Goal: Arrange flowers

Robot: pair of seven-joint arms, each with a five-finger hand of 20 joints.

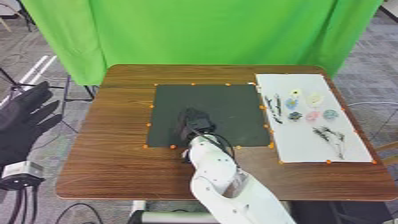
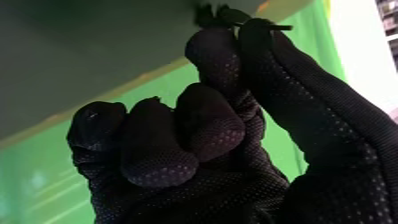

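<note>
My right hand is over the dark mat. In the right wrist view, the same hand pinches a small dark sprig between thumb and fingertip, its short stem poking out past them; the other fingers are curled. Off the table's left side, my left hand is held up with straight, spread fingers. On the white sheet lie a yellow flower, a pale one, a blue one, a pink one, a blue-green one, a dark rosette and dark-stemmed sprigs.
Orange markers run along the edges of the mat and the white sheet. The brown wooden table extends around both. A green curtain hangs behind the table's far edge.
</note>
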